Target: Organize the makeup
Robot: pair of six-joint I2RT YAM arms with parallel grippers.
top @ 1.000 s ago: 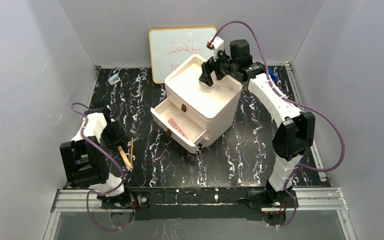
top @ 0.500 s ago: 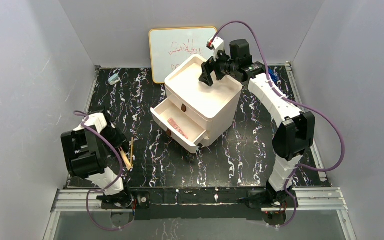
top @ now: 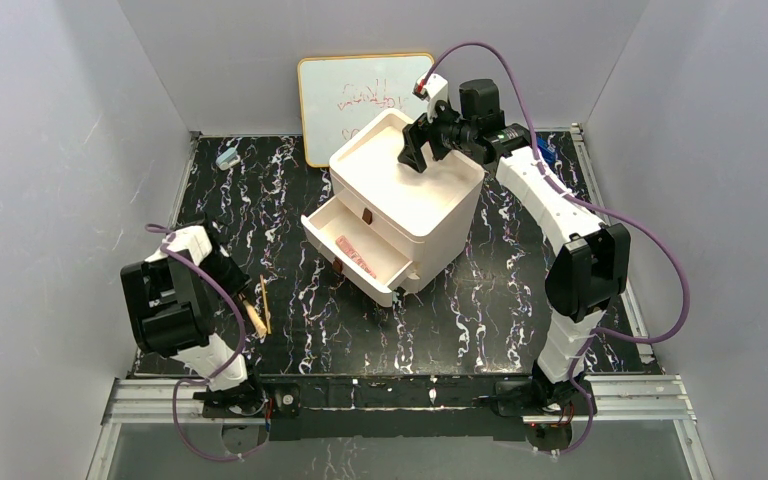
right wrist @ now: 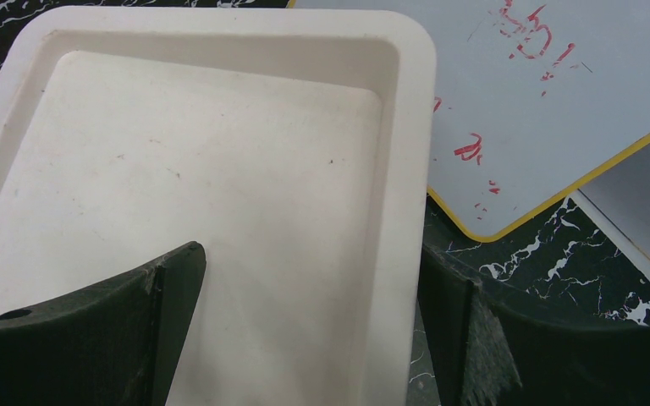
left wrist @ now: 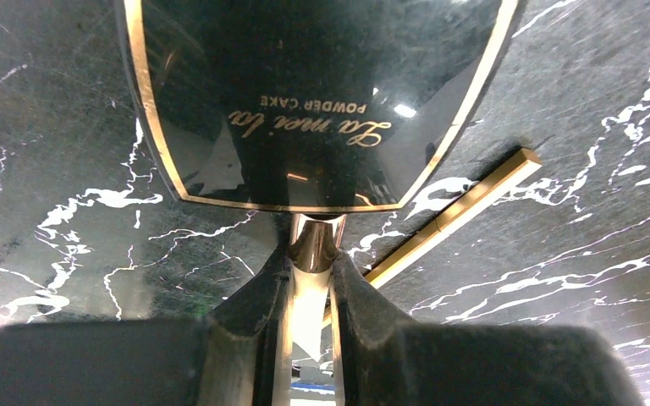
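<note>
My table (top: 460, 320) is black, veined with white. Towards the back of it stands a white drawer unit (top: 410, 200), turned cornerwise to me. Its top is a shallow tray (right wrist: 220, 169), and one lower drawer (top: 385, 250) is pulled out towards my left. Behind the unit a yellow-framed whiteboard (top: 345, 95) with red scribbles leans on the grey back wall. A small pale-blue object (top: 227, 158) lies in the far left corner.

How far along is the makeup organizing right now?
Done: a pink palette lies in the open drawer. In hand: the left gripper pinches a makeup brush. Left: a gold stick lies on the table, and the top tray under the open right gripper looks bare.
</note>
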